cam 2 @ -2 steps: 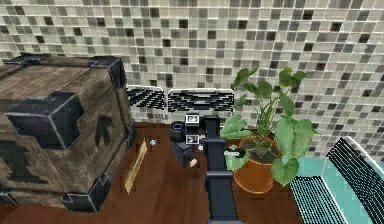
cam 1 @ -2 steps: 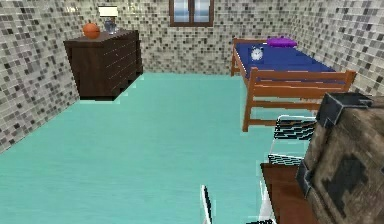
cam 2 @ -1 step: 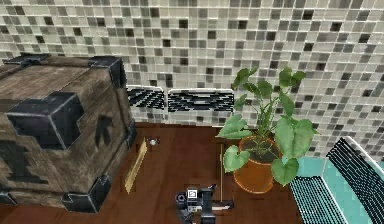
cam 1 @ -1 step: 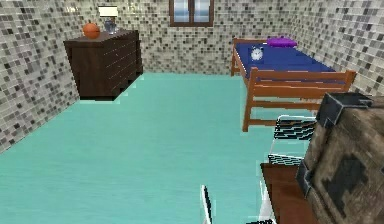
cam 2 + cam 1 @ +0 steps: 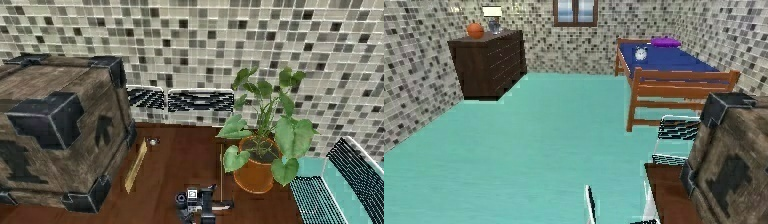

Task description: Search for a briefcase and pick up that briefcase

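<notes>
Though nothing tells the grip or load of the tool (image 5: pixel 200 199), one metal-cornered wooden crate (image 5: pixel 60 120) stands to its left, one leafy green plant in a terracotta pot (image 5: pixel 262 135) to its right.

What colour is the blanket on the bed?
The blanket is dark blue. It shows best in the forward view.

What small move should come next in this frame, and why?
Probably turn the base to see more of the room. The dresser, bed, wooden crate and potted plant show nothing shaped like a briefcase, so the search likely lies elsewhere.
</notes>
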